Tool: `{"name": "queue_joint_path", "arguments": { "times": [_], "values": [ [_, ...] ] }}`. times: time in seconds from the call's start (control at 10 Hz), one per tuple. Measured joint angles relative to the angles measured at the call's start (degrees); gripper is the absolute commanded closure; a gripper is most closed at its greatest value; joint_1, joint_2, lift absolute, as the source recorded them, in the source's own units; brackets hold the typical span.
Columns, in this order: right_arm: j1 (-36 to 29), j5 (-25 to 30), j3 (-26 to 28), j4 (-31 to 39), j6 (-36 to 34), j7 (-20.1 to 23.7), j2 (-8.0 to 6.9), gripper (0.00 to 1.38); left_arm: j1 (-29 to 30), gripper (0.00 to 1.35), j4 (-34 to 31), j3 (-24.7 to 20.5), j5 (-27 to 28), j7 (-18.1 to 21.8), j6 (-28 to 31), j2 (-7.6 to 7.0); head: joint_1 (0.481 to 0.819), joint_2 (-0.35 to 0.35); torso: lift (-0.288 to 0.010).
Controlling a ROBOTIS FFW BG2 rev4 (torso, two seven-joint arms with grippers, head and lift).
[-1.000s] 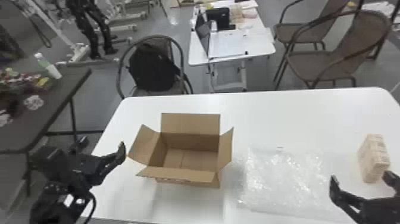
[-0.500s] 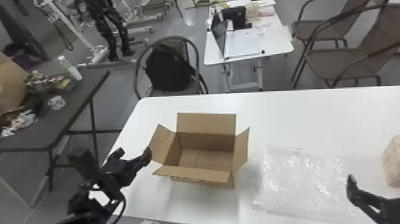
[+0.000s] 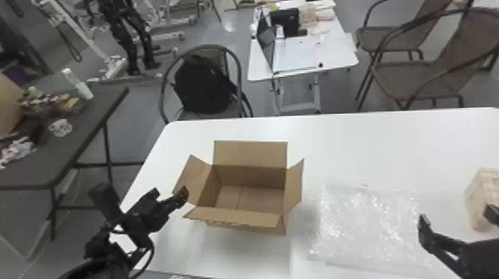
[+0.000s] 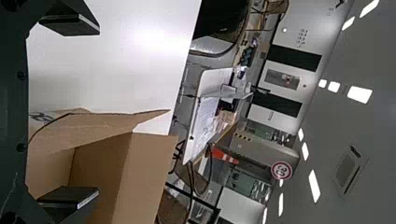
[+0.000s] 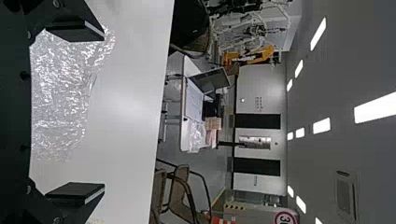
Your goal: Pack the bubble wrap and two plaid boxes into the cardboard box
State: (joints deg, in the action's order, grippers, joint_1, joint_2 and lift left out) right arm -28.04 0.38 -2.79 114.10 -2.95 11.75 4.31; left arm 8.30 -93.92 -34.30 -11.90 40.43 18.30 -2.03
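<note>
White table (image 3: 371, 148) across the lower frame of the head view, with a dark table (image 3: 85, 122) at left and, beyond the far edge, a chair (image 3: 237, 66) bearing a black bag (image 3: 202, 85). Left of centre stands the cardboard box (image 3: 237, 217), its mouth upward, four flaps spread, long axis running across the frame. To its right, at lower right, the bubble wrap (image 3: 367, 226) lies flat, its longer side likewise crosswise. At the right edge of the frame is a plaid box (image 3: 479, 196) — long axis roughly up and down the frame, lower right part hidden by a finger. The left gripper (image 3: 169, 196), at lower left, has its fingers parted and empty, tips beside the box's left flap; whether they touch cannot be told. The right gripper (image 3: 458, 217), at lower right — fingers spread, nothing between them — lies between bubble wrap and plaid box.
</note>
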Motion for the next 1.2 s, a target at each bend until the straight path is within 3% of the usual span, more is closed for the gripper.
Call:
{"name": "queue_joint_path", "arguments": {
  "times": [0.1,0.4,0.7,0.8,0.9,1.0,1.1,1.2],
  "values": [
    [0.19,-0.10,0.00,-0.16,0.02,0.45,0.00,0.16,-0.96,0.10,0.57,-0.40,0.62,0.34,0.23,-0.26,0.695,0.302,-0.050],
    [0.62,-0.20,0.01,-0.59,-0.01,1.05,0.00,0.16,-4.10,0.10,4.18,0.01,0.28,2.86,2.61,-2.84,0.695,0.302,-0.050],
    [0.69,-0.21,0.00,-0.63,-0.03,1.08,-0.01,0.16,-5.30,0.11,5.27,0.82,0.02,3.16,4.59,-3.10,0.695,0.289,-0.050],
    [0.69,-0.25,0.00,-0.63,-0.04,1.08,-0.01,0.16,-5.56,0.33,5.61,0.91,-0.08,3.19,4.67,-3.10,0.695,0.287,-0.050],
    [0.69,-0.29,0.00,-0.63,-0.04,1.08,-0.02,0.16,-5.69,0.83,5.74,0.97,-0.20,3.31,4.80,-3.14,0.695,0.286,-0.050],
    [0.69,-0.35,0.00,-0.67,-0.03,1.08,-0.01,0.16,-5.80,1.10,5.76,1.05,-0.20,3.34,4.92,-3.20,0.695,0.285,-0.050],
    [0.69,-0.43,0.00,-0.71,-0.01,1.08,-0.01,0.16,-5.87,1.20,5.77,1.13,-0.09,3.34,4.76,-3.08,0.695,0.284,-0.050],
    [0.68,-0.46,0.00,-0.72,-0.01,1.08,0.00,0.16,-5.91,1.20,5.77,1.16,-0.08,3.34,4.52,-2.78,0.695,0.281,-0.050]
  ]
}}
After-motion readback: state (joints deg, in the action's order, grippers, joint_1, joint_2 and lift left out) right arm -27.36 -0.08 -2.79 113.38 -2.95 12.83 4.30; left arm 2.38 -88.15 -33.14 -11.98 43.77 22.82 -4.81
